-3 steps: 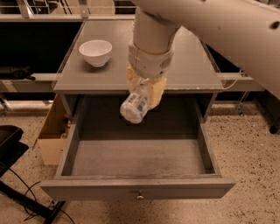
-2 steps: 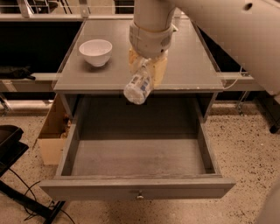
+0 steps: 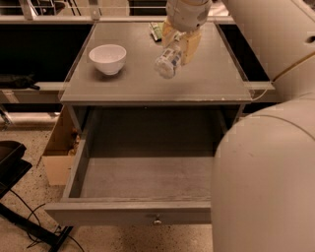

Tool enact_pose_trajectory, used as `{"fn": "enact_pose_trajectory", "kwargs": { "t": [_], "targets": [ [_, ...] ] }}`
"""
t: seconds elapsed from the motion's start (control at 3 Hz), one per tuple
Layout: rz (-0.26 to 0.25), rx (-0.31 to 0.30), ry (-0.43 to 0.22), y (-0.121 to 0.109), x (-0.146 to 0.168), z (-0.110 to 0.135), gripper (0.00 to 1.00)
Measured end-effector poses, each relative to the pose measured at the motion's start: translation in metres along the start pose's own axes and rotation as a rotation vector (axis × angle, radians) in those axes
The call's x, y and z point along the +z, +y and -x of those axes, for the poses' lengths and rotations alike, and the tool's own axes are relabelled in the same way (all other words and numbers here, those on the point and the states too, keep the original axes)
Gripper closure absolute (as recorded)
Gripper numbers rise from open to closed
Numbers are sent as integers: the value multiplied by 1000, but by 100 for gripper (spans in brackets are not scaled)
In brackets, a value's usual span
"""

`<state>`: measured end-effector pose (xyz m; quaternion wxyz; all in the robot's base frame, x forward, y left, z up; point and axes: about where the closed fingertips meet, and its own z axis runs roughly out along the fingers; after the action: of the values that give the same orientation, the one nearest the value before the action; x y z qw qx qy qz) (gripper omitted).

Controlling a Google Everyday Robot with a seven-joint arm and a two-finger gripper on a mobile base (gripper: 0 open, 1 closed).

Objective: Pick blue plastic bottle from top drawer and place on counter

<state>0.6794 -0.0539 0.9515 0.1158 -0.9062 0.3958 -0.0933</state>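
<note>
Camera view: we look down on the grey cabinet from the front. The drawer [image 3: 142, 179] is pulled out wide, its knob [image 3: 157, 220] toward us, and we see nothing lying on the part of its floor that shows. The gripper [image 3: 178, 51] comes down from the top of the picture on the end of the arm [image 3: 184, 12] and stands over the middle of the tabletop [image 3: 216, 81], well behind the front edge. Its yellowish fingers [image 3: 192, 45] are clamped on the bottle [image 3: 166, 63], one on each side of the body. The bottle lies tilted between them, one end pointing down and toward us. It seems to hang above the tabletop and not to rest on it, but how high we cannot tell. A white bowl [image 3: 107, 58] sits on the tabletop to the left, apart from it, and a green packet [image 3: 156, 30] lies behind the gripper near the far edge.

We judge that the picking is done and only the placing is left. The bottle looks light, with thin clear walls that give under pressure and a smooth label, so it may slip or turn in the hold. Taking it at the middle of the body seems right to us, because the cap is too narrow. As it is round and tilted, it may roll after release, perhaps toward the bowl or an edge. We would lower it close to the surface before the fingers part.
</note>
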Motion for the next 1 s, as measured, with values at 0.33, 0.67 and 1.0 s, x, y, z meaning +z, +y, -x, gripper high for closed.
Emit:
{"fn": "enact_pose_trajectory", "kwargs": {
  "t": [0.33,0.67,1.0],
  "targets": [
    [-61,86,-11,4,9,-36,100],
    [-94,164,-56,19,35,-65,100],
    [-84,202,-139,34,71,-79,100]
  ]
}}
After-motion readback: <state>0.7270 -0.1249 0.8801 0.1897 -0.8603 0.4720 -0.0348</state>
